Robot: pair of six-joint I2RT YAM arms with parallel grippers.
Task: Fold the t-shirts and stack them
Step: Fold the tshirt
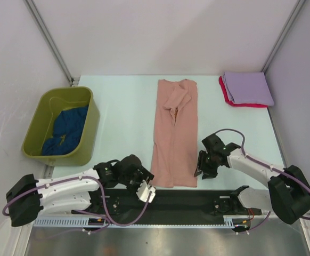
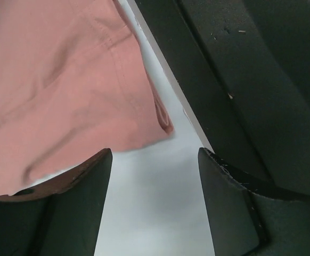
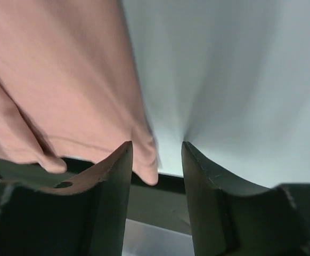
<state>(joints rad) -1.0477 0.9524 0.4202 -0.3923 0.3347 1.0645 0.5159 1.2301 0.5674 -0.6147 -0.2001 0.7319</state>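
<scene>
T-shirts, four in sight. Far left, in the tub [image 1: 91, 140]: the blue shirt [image 1: 67, 128], crumpled. Next, the left gripper [image 1: 147, 192]: hangs spread and empty just beside the near left corner of the pink shirt [image 1: 175, 133]. In the middle, the pink shirt: lies as a long narrow strip, folded lengthwise. At its near right corner, the right gripper [image 1: 202, 172]: parted, holds nothing. Far right: the lavender shirt [image 1: 248, 88], folded, on the folded red shirt [image 1: 223, 93].
</scene>
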